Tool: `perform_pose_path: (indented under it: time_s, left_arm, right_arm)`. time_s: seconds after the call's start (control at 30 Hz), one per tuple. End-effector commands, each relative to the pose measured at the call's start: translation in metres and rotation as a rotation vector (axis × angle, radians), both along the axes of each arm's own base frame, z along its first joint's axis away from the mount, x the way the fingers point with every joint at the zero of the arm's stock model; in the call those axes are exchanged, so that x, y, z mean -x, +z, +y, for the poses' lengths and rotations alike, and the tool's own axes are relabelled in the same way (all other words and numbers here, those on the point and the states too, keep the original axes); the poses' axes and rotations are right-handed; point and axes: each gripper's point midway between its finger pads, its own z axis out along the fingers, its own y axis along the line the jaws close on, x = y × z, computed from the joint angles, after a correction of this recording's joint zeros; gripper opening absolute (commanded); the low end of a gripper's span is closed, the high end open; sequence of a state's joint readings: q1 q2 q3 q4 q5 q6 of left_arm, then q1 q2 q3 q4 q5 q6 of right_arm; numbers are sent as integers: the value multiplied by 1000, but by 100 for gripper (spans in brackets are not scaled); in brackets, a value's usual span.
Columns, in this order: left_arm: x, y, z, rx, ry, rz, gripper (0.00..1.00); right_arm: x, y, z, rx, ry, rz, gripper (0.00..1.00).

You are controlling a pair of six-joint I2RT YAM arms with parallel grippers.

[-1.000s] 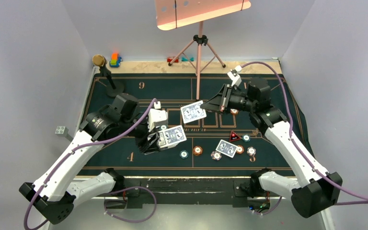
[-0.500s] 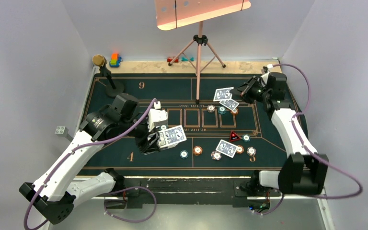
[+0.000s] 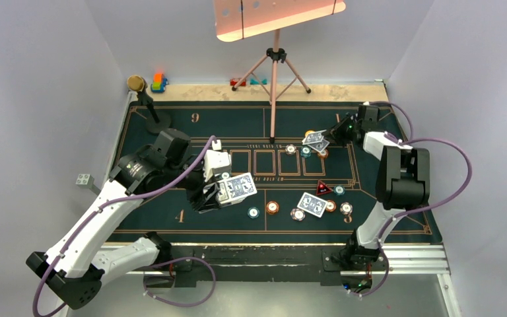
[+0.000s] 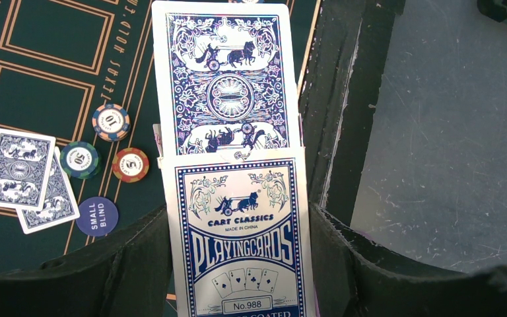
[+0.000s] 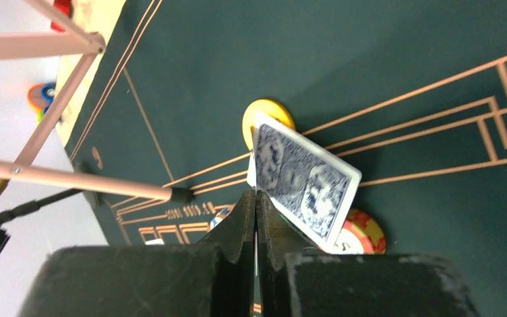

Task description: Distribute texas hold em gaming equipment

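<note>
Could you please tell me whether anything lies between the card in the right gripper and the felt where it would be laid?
Yes. The card, pinched in the right gripper, hangs tilted over a yellow disc and an orange-rimmed chip; lowered straight, it would likely land on them rather than on bare felt.

At the far edge of the desk, a pink tripod carries a slanted pinkish board, with red and teal toy blocks near its back feet, while at far left a gold-topped black stand rises from the dark green mat near stacked bright blocks.
</note>
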State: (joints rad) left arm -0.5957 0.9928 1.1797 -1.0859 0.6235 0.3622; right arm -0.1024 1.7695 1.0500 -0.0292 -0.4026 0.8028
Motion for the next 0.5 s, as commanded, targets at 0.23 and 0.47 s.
perform_pose_path:
  time_s: [0.23,0.47]
  left_arm:
    - [-3,21,-4,51,-20,-67,0]
    - [-4,22,-5,55,-20,-69,0]
  right_arm:
    - [-8,20,-22,200,-32,-6,46]
    - [16,83,-10,256,-37,-96,65]
